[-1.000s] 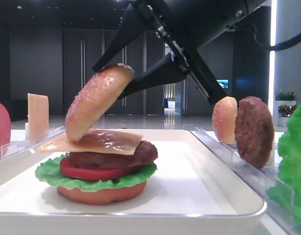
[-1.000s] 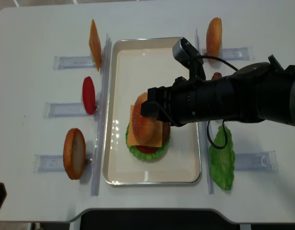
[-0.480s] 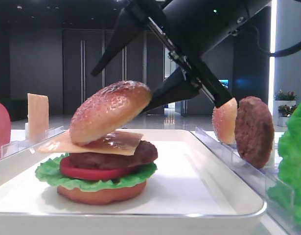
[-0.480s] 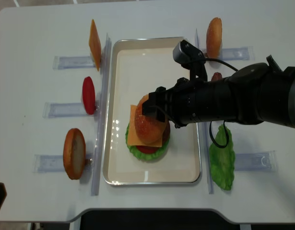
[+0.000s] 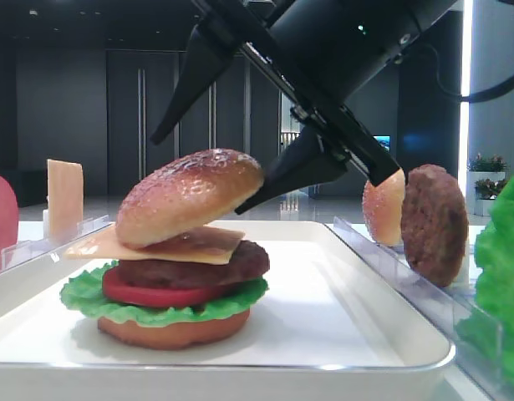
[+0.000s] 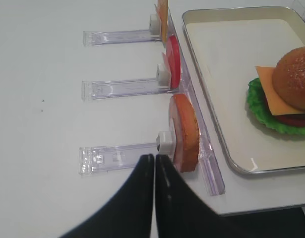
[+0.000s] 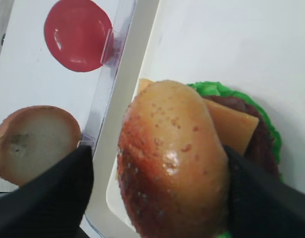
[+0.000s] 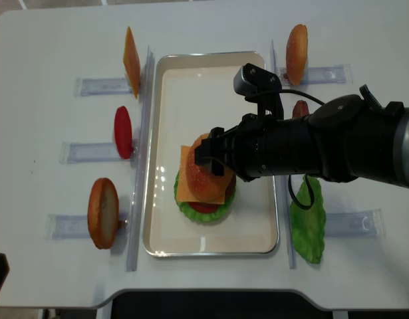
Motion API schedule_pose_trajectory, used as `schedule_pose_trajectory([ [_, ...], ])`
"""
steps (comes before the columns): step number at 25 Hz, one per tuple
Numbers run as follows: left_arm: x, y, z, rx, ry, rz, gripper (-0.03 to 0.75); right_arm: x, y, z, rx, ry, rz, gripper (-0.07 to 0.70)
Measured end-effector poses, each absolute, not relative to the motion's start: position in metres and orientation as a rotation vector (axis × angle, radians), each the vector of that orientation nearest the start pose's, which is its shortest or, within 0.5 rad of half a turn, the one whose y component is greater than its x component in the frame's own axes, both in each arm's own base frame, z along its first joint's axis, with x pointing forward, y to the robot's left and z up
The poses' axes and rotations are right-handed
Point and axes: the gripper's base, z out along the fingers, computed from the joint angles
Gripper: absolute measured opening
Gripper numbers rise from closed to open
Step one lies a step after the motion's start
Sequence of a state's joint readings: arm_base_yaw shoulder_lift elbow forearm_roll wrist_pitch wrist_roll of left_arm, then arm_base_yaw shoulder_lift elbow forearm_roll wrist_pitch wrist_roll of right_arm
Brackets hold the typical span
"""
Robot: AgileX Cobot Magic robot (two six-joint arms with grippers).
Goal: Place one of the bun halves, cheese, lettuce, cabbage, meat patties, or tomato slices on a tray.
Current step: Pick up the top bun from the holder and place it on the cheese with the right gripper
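right wrist | top bun (image 7: 172, 158) glossy, golden-brown, speckled | atop cheese (image 7: 236, 126)

A dark room lies behind the white table (image 8: 44, 266), its back wall (image 5: 64, 117) made of tall dark panels with a pair of doors carrying long vertical handles (image 5: 140, 125) at about ten o'clock. At three o'clock a bright vertical strip of light (image 5: 466, 92) runs down the wall, with a small blue-lit screen (image 5: 379, 143) and potted plants (image 5: 488, 164) near it. The polished floor (image 5: 156, 207) reflects the light, and small ceiling lights (image 5: 33, 12) dot the top at eleven o'clock.
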State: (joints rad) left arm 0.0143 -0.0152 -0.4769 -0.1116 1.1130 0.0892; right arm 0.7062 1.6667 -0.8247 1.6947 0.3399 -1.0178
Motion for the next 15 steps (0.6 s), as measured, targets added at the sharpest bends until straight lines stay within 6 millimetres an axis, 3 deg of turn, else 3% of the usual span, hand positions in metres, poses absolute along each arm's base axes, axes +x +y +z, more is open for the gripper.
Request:
schedule_pose_trajectory([
  [7, -0.0070, -0.0092, 0.2670, 0.087, 2.098, -0.073, 0.000, 0.2321, 0.2343, 0.1878, -0.205, 2.477, 1.018, 0.585],
  [15, -0.0070, -0.0092, 0.2670, 0.087, 2.098, -0.073, 0.000, 0.2325, 0.2329, 0.1864, -0.241, 2.477, 0.977, 0.600],
])
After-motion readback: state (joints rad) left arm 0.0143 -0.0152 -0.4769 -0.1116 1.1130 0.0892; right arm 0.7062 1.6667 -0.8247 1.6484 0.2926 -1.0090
